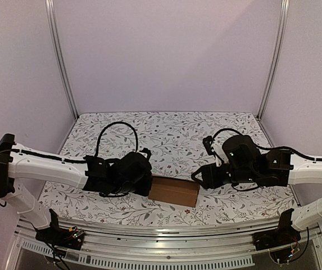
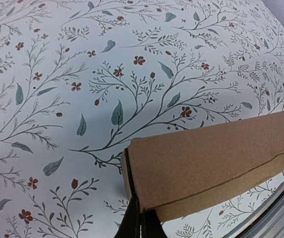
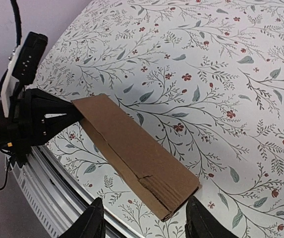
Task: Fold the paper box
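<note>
The paper box is a plain brown carton lying near the table's front edge between my two grippers. My left gripper is shut on the box's left end; its fingers pinch the carton's corner. The box runs off to the right in the left wrist view. In the right wrist view the box lies diagonally, with a creased end flap nearest my right gripper. My right gripper is open, its fingers spread either side of that end, above it and not touching.
The table wears a white floral cloth. A metal rail runs along the front edge just below the box. Purple walls and aluminium posts enclose the back and sides. The left arm's black gripper body shows at the box's far end.
</note>
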`<state>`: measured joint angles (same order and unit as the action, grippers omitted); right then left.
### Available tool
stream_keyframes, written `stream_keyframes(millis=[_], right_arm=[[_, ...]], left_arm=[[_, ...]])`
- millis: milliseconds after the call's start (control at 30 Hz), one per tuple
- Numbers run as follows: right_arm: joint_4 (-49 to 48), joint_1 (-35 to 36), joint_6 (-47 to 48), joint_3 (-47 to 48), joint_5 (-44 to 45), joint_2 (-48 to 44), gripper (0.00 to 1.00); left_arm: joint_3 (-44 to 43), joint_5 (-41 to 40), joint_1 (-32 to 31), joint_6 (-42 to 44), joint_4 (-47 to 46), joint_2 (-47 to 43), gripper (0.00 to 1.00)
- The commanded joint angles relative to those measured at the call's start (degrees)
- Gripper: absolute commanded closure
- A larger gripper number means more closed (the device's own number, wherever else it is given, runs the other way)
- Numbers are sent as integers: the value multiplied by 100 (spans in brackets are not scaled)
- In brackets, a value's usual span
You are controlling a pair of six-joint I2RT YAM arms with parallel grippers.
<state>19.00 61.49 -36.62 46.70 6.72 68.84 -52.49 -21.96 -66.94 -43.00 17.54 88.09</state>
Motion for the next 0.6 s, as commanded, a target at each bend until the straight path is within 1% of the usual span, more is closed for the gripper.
stream_keyframes(millis=[0,100,167,233,333,500,567], right_arm=[[173,14,348,362,53,-237,46],[178,20,446,506,221,-158,46],[158,15,492,629,257,22,50],[91,15,518,731,276,207,58],[-107,12,537,864,296,541,72],[-374,20,534,1042,321,1083,95],[-486,13,480,1043,303,1266,100]], left_arm=[[239,421,-179,-59,668,294,100],[239,410,-195,-67,671,282,100],[239,401,-205,-68,665,271,100],[239,390,-213,-71,676,253,100],[218,378,-223,-69,678,225,100],[162,376,-247,-66,686,220,100],[149,372,-250,-63,685,230,100]])
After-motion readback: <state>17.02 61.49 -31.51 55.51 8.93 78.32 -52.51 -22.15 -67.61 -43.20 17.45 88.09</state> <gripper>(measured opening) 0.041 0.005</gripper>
